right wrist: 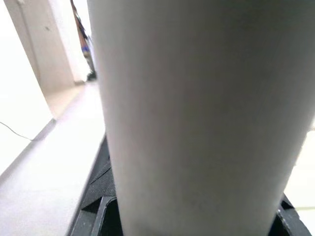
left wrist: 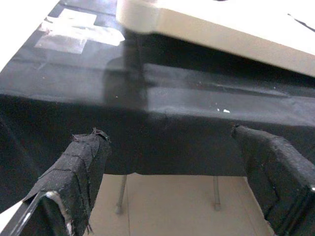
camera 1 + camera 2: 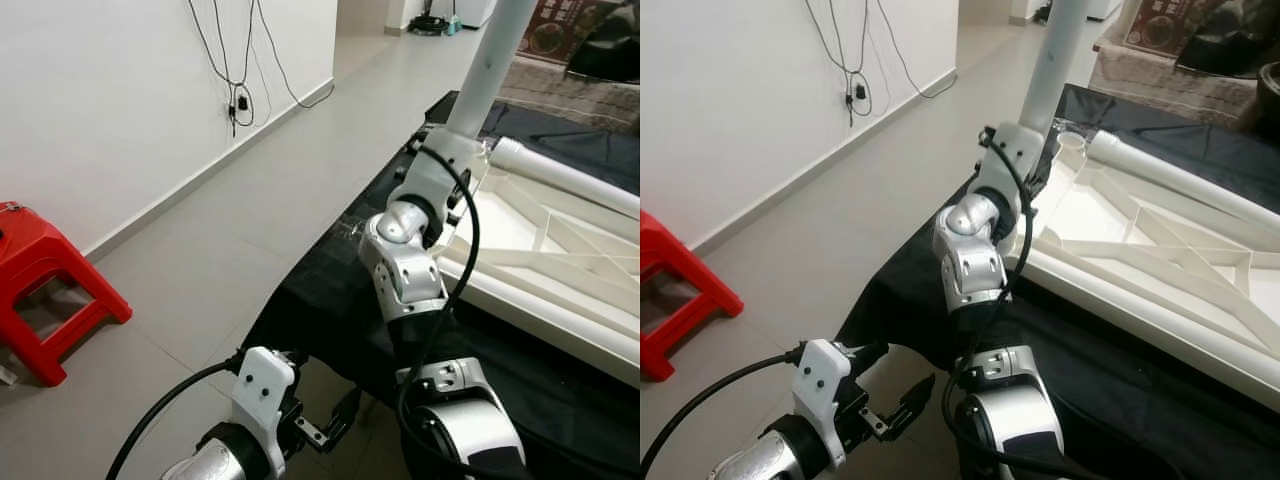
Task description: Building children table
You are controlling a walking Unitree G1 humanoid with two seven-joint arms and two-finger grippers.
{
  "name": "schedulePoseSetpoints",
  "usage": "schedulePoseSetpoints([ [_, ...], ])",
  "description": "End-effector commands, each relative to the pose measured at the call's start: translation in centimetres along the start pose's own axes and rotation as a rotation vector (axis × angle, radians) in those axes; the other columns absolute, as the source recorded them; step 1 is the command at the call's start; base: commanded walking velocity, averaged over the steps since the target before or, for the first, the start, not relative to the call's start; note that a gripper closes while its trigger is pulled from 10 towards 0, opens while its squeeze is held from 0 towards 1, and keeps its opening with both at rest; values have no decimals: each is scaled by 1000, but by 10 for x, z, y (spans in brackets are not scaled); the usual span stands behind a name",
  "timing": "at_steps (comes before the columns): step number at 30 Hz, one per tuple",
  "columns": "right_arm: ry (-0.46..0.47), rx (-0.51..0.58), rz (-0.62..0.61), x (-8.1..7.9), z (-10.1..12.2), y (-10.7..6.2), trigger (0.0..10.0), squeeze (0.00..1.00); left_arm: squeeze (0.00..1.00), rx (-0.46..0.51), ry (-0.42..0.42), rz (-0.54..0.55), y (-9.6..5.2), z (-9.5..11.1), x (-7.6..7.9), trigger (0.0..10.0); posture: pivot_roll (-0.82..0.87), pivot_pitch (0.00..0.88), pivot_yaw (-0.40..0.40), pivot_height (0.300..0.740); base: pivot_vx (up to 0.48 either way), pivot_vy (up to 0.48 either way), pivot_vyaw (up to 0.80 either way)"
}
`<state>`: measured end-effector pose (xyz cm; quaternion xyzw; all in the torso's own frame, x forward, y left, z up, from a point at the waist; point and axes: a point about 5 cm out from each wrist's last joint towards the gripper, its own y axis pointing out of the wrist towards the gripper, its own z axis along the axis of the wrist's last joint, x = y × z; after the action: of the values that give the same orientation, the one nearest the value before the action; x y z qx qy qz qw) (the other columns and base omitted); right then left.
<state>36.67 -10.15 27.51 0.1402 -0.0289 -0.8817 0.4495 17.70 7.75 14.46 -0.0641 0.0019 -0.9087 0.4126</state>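
The white children's tabletop [image 3: 1140,240] lies upside down on a black-covered table [image 3: 330,290], ribs facing up. A white tubular leg [image 3: 490,60] stands upright at its near left corner. My right gripper [image 3: 1035,160] is stretched forward and shut on that leg, whose tube [image 1: 197,113] sits close in front of the right wrist camera. A second white leg [image 3: 1180,180] lies along the tabletop's far side. My left gripper [image 3: 335,420] hangs low at the table's front edge, open, its taped fingers [image 2: 78,172] spread before the black cloth with nothing between them.
A red plastic stool [image 3: 50,290] stands on the tiled floor at the left by the white wall. Cables [image 3: 235,100] hang down that wall to a socket. Thin metal table legs [image 2: 120,194] show under the cloth. A patterned rug [image 3: 560,70] lies beyond the table.
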Motion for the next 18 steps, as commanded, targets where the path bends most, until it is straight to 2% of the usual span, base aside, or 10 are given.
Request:
schedulePoseSetpoints([
  [1, 114, 119, 31, -5, 31, -1, 0, 0, 0, -15, -1, 0, -1, -4, -1, 10000, 231, 106, -25, 740, 0, 0, 0],
  [3, 104, 103, 46, -4, 26, -2, 0, 0, 0, -19, 6, -3, 0, -5, -1, 10000, 234, 102, -28, 740, 0, 0, 0],
  [5, 71, 48, 72, -2, 9, -3, 0, 0, 0, -21, 11, -4, 0, -6, -1, 10000, 231, 96, -28, 740, 0, 0, 0],
  [9, 33, -14, 73, 4, -10, -3, 0, 0, 0, -20, 15, -5, 0, -6, -1, 10000, 230, 93, -28, 740, 0, 0, 0],
  [10, 21, -56, 51, 9, -19, -3, 0, 0, 0, -19, 16, -5, 0, -6, -1, 10000, 228, 91, -29, 740, 0, 0, 0],
  [14, 5, -122, 3, 17, -33, -3, 0, 0, 0, -18, 16, -6, 0, -6, -1, 10000, 229, 92, -29, 740, 0, 0, 0],
  [15, -16, -178, -73, 26, -46, -2, 0, 0, 0, -17, 15, -8, 0, -6, 0, 10000, 235, 94, -28, 740, 0, 0, 0],
  [18, -23, -221, -126, 32, -54, -1, 0, 0, 0, -16, 15, -10, 0, -6, 0, 10000, 235, 94, -28, 740, 0, 0, 0],
])
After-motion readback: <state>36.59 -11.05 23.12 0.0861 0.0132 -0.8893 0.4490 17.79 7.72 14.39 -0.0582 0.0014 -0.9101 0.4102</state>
